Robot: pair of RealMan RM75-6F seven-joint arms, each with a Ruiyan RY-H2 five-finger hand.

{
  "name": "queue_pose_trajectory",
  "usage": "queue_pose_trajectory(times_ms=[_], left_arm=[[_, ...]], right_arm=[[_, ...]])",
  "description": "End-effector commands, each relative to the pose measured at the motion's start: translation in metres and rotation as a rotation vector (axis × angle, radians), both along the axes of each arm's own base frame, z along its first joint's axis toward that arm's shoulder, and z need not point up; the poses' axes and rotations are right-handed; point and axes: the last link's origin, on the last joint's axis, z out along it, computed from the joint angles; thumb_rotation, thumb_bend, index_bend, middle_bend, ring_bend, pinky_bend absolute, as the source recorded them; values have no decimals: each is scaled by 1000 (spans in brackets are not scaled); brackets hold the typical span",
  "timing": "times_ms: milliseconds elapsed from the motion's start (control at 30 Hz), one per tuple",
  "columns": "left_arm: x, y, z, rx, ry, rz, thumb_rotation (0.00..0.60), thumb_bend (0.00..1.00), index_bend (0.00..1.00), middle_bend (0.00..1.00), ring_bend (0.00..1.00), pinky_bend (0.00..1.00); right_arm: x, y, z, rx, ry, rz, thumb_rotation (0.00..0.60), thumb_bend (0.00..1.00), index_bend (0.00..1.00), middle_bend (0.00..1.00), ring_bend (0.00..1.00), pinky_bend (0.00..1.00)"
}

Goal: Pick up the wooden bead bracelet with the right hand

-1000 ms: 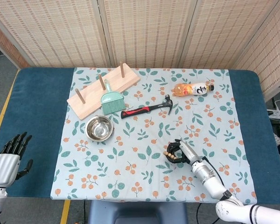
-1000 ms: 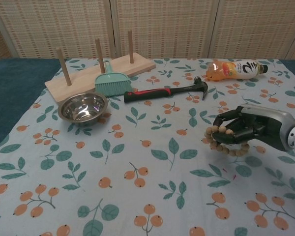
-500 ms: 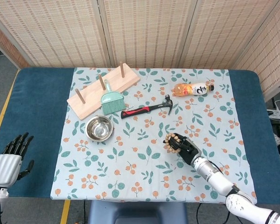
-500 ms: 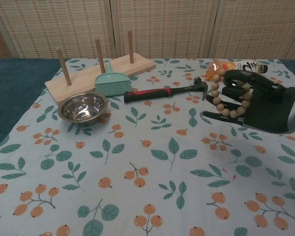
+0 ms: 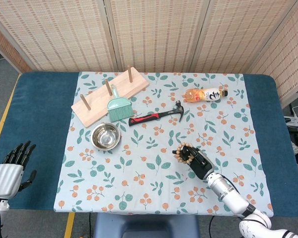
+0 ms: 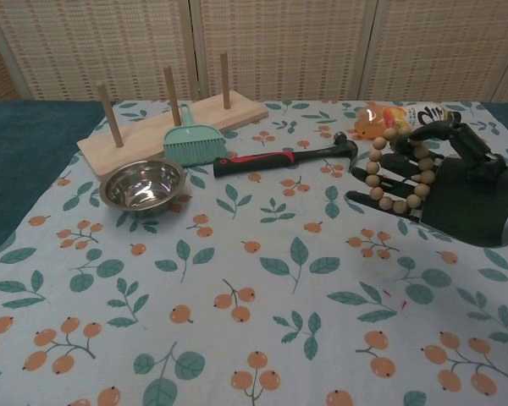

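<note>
The wooden bead bracelet [image 6: 400, 167] hangs pinched between the thumb and index finger of my right hand [image 6: 440, 186], lifted clear of the floral tablecloth [image 6: 262, 279]. In the head view the same bracelet [image 5: 184, 153] shows at the tip of the right hand [image 5: 197, 161], right of the table's middle. The hand's other dark fingers stretch out behind the bead ring. My left hand [image 5: 10, 166] hovers over the table's blue left end, fingers apart and holding nothing; the chest view does not show it.
A hammer [image 6: 284, 157] with a red-black handle lies behind the right hand. An orange drink bottle [image 6: 406, 117] lies at the back right. A steel bowl [image 6: 141, 183], a teal brush [image 6: 192, 140] and a wooden peg board [image 6: 165, 127] stand at the left.
The right hand has risen with the bracelet, from held low over the table a second ago to held higher in the air. The left hand has not moved.
</note>
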Motion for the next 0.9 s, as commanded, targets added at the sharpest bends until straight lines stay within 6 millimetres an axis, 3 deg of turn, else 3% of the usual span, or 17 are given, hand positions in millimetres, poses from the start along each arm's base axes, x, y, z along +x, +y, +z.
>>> queue_pose_trajectory(times_ms=[33,133,200,533,633,767,900], left_arm=[[0,0,0,0,0,0,600,438,14,0,0,173],[0,0,0,-2,-1,1,600,439,14,0,0,173],[-1,0,0,-2,-2,1,600,439,15,0,0,173],[-1,0,2,0,-2,5,600,437,18,0,0,173],[-2,0,2,0,-2,6,600,438,18,0,0,173],[-2,0,2,2,-1,8,600,438,18,0,0,173],[-1,0,2,1,0,7,600,438,18,0,0,173]], right_arm=[[-8,1,-3,-14,69,138,225,521,354,552,246,110],[-7,3,-6,-13,111,212,166,351,290,526,222,110],[-7,4,-7,-18,137,247,139,313,296,526,222,110],[-7,8,-15,22,111,270,119,286,385,526,222,111],[-8,7,-17,20,105,279,117,352,416,526,221,112],[-8,8,-19,15,116,310,115,517,442,526,221,112],[-10,8,-20,6,118,313,132,583,463,526,222,112]])
